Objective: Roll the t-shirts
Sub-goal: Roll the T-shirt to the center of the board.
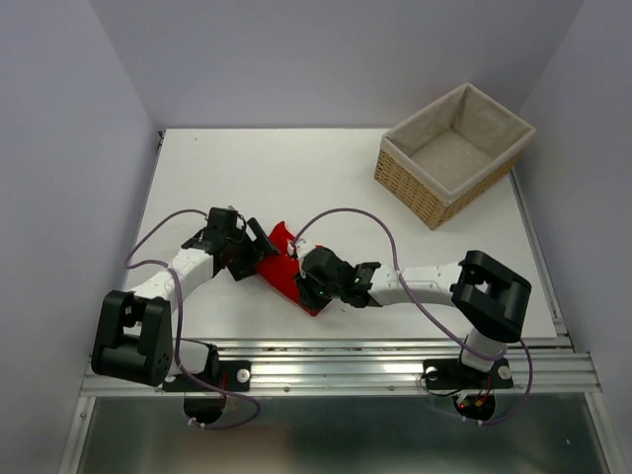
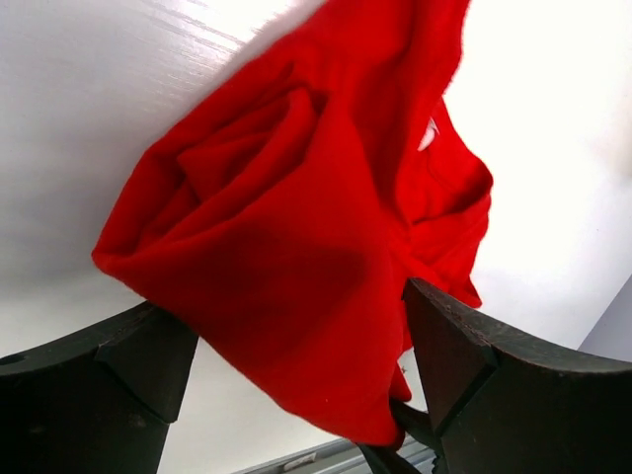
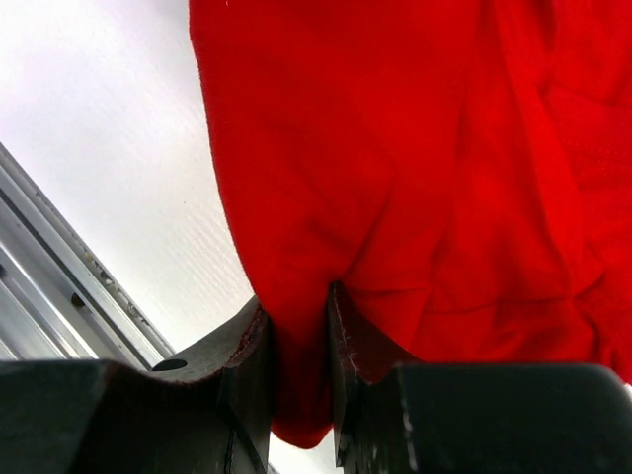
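Observation:
The red t-shirt [image 1: 281,269] lies bunched in a loose roll near the front middle of the white table [image 1: 296,168], between my two grippers. My left gripper [image 1: 252,255] stands open on its left side. In the left wrist view the rolled t-shirt [image 2: 296,227] hangs between the wide-spread jaws of the left gripper [image 2: 296,326]. My right gripper [image 1: 308,281] is at the t-shirt's right end. In the right wrist view the right gripper [image 3: 299,326] is shut on a fold of the t-shirt [image 3: 444,178], and cloth pokes out below the fingers.
A cloth-lined wicker basket [image 1: 410,188] stands at the back right corner of the table, with nothing in it. A metal rail [image 1: 395,351] runs along the table's near edge just in front of the shirt. Grey walls close in the left, right and back.

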`<state>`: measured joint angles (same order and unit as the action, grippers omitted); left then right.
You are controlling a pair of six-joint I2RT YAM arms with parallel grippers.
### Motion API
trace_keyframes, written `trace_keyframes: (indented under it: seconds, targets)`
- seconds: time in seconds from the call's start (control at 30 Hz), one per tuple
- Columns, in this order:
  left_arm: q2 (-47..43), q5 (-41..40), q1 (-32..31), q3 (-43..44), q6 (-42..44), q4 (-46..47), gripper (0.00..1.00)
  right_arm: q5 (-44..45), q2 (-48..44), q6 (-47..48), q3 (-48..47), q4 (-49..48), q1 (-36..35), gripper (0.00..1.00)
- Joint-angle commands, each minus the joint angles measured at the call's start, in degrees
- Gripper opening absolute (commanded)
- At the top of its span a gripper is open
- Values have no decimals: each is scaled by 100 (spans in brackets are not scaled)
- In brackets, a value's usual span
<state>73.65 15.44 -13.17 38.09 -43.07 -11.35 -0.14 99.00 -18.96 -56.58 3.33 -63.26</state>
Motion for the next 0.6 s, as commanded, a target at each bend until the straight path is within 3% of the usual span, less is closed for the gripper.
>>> trace_keyframes:
  seconds: [0.0,0.17,0.4,0.57]
  targets:
    - [264,56,-37,-100,-61,503,91,-416,-232,-178,103,-35,95,1]
    - [335,11,-45,-222,-87,547,90,-504,-276,-248,129,-43,209,1]
    - [107,-15,-37,-398,-228,573,99,-645,-311,-406,164,-122,393,1]
    - [-219,-68,-45,-749,-369,643,99,-829,-390,-600,243,-245,508,1]
